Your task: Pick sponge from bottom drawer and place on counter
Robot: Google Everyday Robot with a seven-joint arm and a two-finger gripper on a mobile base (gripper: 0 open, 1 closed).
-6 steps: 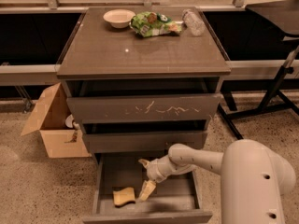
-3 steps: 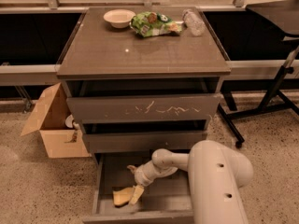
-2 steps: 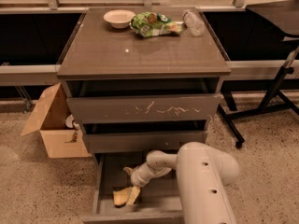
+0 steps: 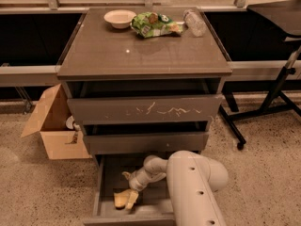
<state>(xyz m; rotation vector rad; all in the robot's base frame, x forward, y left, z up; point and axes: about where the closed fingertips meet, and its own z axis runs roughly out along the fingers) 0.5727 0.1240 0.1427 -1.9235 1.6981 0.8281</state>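
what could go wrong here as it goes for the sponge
The gripper is low in the bottom drawer at the sponge; the middle drawer front sits just above, so a lift might catch it. The bowl, snack bag and bottle crowd the back of the counter, so placing there might knock them.

White arm (image 4: 193, 182), tan hand (image 4: 127, 188) in drawer (image 4: 106, 180)

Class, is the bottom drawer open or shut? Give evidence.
Open: the bottom drawer is pulled out, baring its floor and the sponge; the end effector is down inside, at the sponge.
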